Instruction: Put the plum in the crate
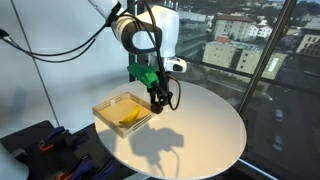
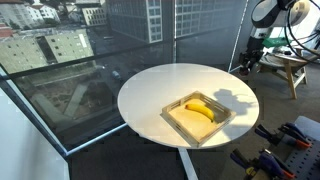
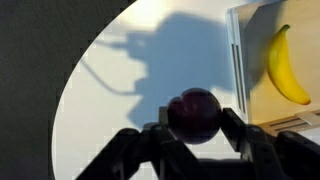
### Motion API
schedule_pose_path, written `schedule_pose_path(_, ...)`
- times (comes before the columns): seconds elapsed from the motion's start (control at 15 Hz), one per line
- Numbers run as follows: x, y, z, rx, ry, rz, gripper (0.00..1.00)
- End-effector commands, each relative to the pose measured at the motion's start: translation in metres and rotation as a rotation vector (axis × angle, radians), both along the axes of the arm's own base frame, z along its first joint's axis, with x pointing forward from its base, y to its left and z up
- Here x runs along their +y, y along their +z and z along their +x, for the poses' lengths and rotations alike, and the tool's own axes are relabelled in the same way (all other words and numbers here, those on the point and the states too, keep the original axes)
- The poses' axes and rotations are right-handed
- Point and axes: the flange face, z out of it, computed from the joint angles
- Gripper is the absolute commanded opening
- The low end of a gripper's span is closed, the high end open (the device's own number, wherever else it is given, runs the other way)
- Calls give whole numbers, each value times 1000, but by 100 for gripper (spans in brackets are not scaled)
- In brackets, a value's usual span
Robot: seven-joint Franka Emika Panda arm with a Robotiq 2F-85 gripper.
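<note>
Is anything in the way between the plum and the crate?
Nothing visible: the gripper holds the plum over bare table beside the crate. A banana lies inside, with free floor beside it.

No text, label, brand, number or sign is showing legibly in any view: nothing readable is appearing on the white robot arm (image 1: pixel 140 35), the light wooden square tray (image 2: pixel 195 126) or the round white surface (image 2: pixel 150 90).
</note>
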Motion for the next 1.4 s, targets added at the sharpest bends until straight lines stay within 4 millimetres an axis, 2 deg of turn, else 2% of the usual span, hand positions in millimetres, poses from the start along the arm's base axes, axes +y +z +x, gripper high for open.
schedule_pose_path(0.0,4,6,2,10,36,-2,31)
schedule_pose_path(1.33,70,13,41,-15,179,-8,31)
